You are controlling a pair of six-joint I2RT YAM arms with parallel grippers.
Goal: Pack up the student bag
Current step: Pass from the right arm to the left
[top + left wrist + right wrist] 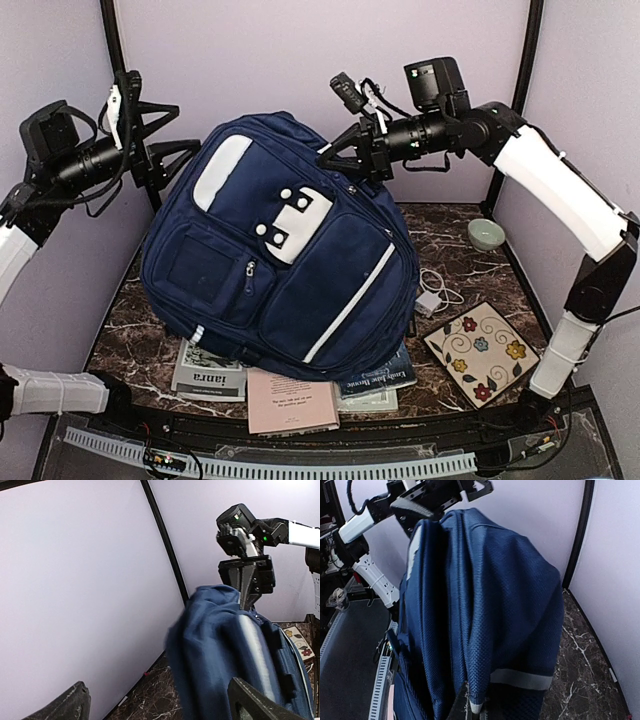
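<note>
Student bag (290, 260): a large navy-blue backpack of woven fabric with a fine mesh-like grain in the right wrist view. It has thin white stripes, a pale grey patch with round white buckles, zipped front pockets and a rounded top. It hangs tilted above the middle of the dark, marble-veined counter (130, 320), with its front towards the top camera. Its lower edge hangs over a white booklet (210, 375), a pink paperback (292, 400) and a dark blue book (385, 378).

To its right lie a coiled white cable (432, 295), a square cream tile with a flower pattern (482, 350) and a small pale green bowl (486, 235).

The right arm rises from its base at the near right corner and bends at the elbow by the right wall. Its white forearm slants up and leftward, ending in a level black wrist. The right tool (335, 152) is closed on the student bag's top edge. From the right wrist camera, the fingers (465, 707) pinch a fold of blue cloth beside a grey stripe.

The left arm comes in from the left wall with its forearm slanting steeply up and to the right. The left tool (188, 127) stands wide open and holds nothing. Its black triangular fingers are just beside the bag's upper left corner, and whether they touch it I cannot tell.
</note>
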